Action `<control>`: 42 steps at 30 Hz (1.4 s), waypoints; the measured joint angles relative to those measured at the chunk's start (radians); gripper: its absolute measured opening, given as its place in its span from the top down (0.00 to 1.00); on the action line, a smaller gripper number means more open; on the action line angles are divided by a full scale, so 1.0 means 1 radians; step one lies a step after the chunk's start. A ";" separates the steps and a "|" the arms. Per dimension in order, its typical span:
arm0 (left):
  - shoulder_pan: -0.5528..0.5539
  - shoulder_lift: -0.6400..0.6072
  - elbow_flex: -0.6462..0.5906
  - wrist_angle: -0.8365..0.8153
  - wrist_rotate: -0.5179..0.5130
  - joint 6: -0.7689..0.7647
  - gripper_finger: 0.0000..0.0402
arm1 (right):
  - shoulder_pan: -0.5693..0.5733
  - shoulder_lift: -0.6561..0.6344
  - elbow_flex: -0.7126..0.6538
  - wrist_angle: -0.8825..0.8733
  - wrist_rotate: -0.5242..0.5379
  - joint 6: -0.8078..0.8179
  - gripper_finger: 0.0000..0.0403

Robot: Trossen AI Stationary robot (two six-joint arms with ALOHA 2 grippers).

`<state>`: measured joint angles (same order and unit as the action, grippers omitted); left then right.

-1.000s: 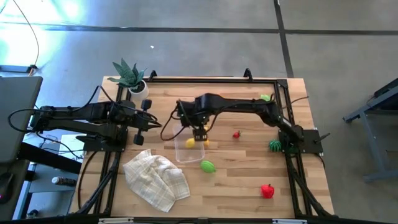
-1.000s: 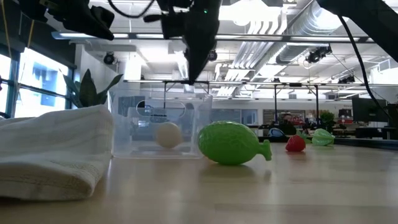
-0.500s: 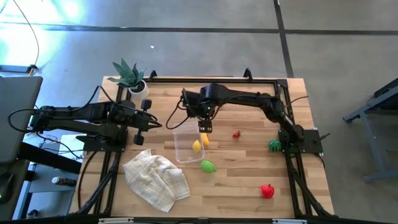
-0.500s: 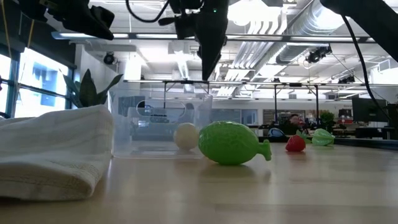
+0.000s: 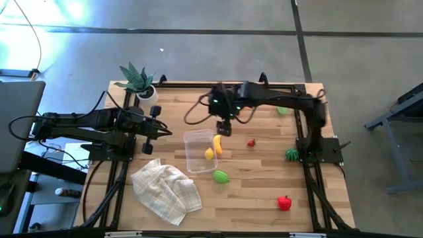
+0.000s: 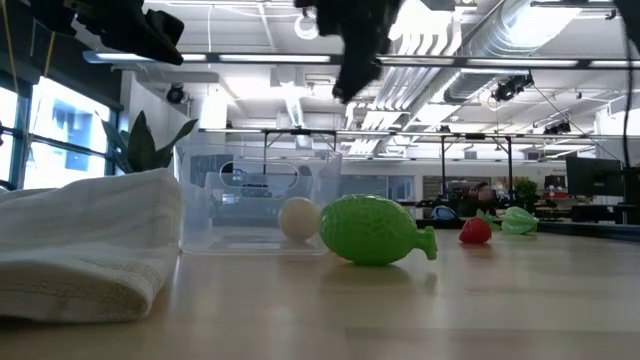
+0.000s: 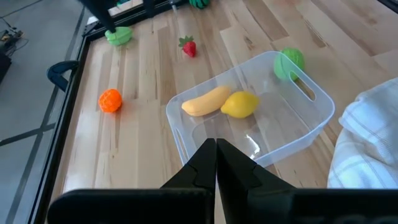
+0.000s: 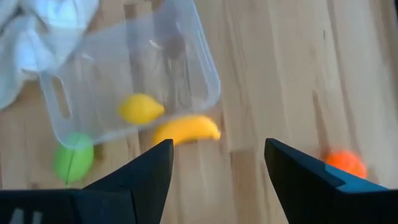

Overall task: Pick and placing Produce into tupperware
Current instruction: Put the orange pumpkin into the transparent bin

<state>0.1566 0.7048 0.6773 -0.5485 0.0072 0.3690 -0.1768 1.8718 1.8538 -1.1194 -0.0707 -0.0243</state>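
Hovering empty above the desk [image 5: 264, 192], the right gripper [image 5: 224, 128] spreads its fingers; lemon [image 5: 209, 154] sits in the tupperware [image 5: 196, 151], while the banana [image 5: 217, 145] lies outside against its side.

Right claw [image 5: 223, 127] raised, fingers apart; left claw [image 7: 216, 163] seemingly closed.

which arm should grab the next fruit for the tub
Right. Its open gripper hangs above the table beside the tub, close to the strawberry. The left gripper waits, shut, at the table's left edge.
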 joint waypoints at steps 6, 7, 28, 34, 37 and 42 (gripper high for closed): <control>0.000 0.000 0.000 0.000 0.000 0.000 0.99 | -0.016 -0.254 -0.416 0.241 0.069 0.159 0.40; 0.000 0.000 0.000 0.000 0.000 0.000 0.99 | -0.020 -0.290 -0.461 0.262 0.071 0.187 0.40; 0.000 0.000 0.000 0.000 0.000 0.000 0.99 | -0.283 -0.518 -0.729 0.379 0.172 0.369 0.40; 0.000 0.000 0.000 0.000 0.000 0.000 0.99 | -0.359 -0.499 -0.729 0.461 0.126 0.359 0.40; 0.000 0.000 0.000 0.000 0.000 0.000 0.99 | -0.388 -0.463 -0.729 0.466 0.061 0.360 0.40; 0.000 0.000 0.000 0.000 0.000 0.000 0.99 | -0.407 -0.370 -0.730 0.498 -0.005 0.362 0.40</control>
<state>0.1570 0.7048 0.6773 -0.5487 0.0073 0.3691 -0.5835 1.5020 1.1240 -0.6216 -0.0762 0.3375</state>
